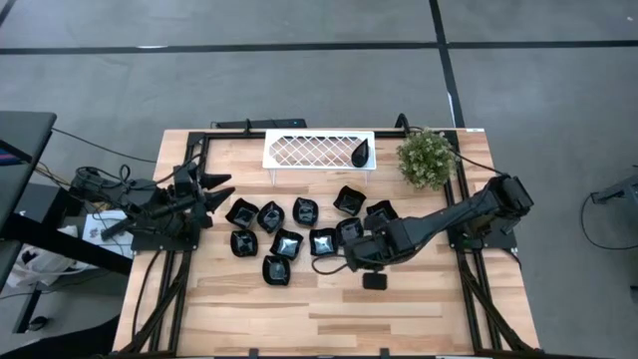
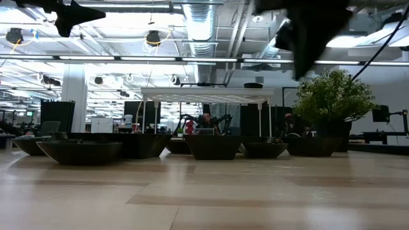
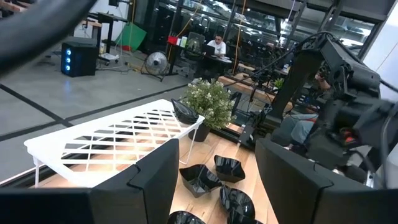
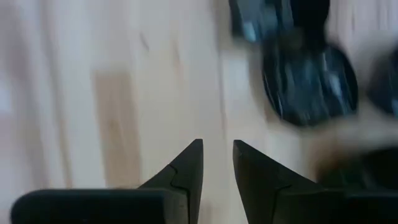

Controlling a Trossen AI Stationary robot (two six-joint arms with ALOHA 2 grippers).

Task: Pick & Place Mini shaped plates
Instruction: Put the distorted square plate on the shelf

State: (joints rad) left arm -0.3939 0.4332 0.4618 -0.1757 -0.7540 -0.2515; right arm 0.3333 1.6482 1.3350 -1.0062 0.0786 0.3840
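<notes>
Several mini shaped plates, small glossy black dishes [image 1: 286, 243], rest on their bases in a loose cluster on the middle of the wooden table. One teardrop-shaped plate [image 1: 363, 155] lies on the right end of the white lattice tray [image 1: 299, 150]. My right gripper [image 4: 217, 155] points steeply down over bare wood at the cluster's near right side [image 1: 351, 261]. Its fingers stand slightly apart with nothing between them, and blurred plates [image 4: 309, 81] lie beyond them. My left gripper [image 3: 217, 180] waits at the table's left [image 1: 214, 189], raised, wide open and holding nothing.
A green potted plant [image 1: 427, 158] stands at the far right beside the tray. Black frame rails [image 1: 464, 214] run along the left, right and far edges of the table. Bare wood [image 1: 319, 319] stretches between the plates and the near edge.
</notes>
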